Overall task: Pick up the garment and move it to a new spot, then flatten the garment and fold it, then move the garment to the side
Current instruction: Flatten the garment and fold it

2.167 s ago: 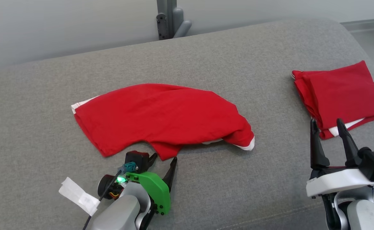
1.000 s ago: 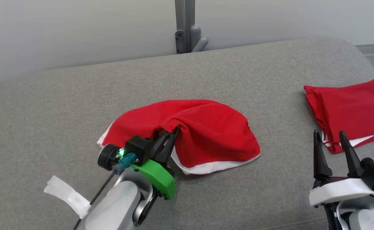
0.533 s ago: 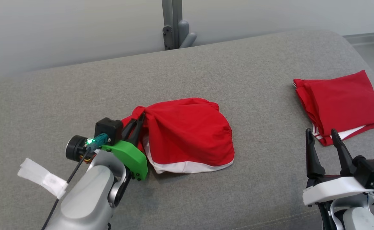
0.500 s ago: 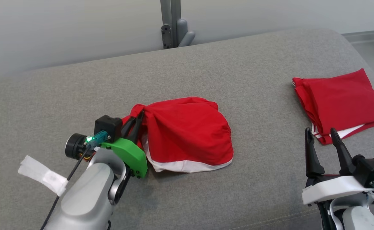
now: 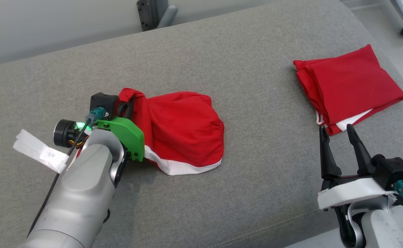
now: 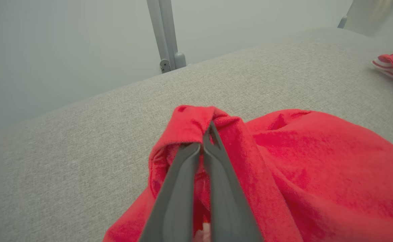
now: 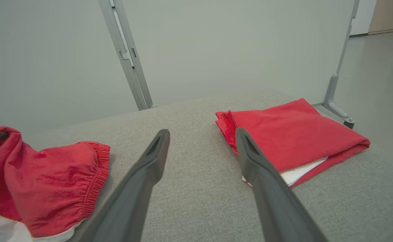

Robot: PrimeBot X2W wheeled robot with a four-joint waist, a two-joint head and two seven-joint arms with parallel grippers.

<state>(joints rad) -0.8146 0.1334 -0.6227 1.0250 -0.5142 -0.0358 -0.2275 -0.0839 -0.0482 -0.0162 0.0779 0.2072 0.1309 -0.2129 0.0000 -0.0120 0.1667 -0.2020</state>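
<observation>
One wide grey fabric-covered tabletop (image 5: 256, 86) carries everything, and left of its middle lies the red garment (image 5: 184, 134), bunched in a heap with a white hem along its near edge and its left corner lifted. Well apart, near the right edge, rests a folded red garment (image 5: 349, 86), flat, with white showing underneath. The left gripper (image 6: 204, 141) has its fingers clamped together on the heap's lifted corner, while the right gripper (image 5: 336, 126) hovers just before the folded piece, fingers apart and empty.
</observation>
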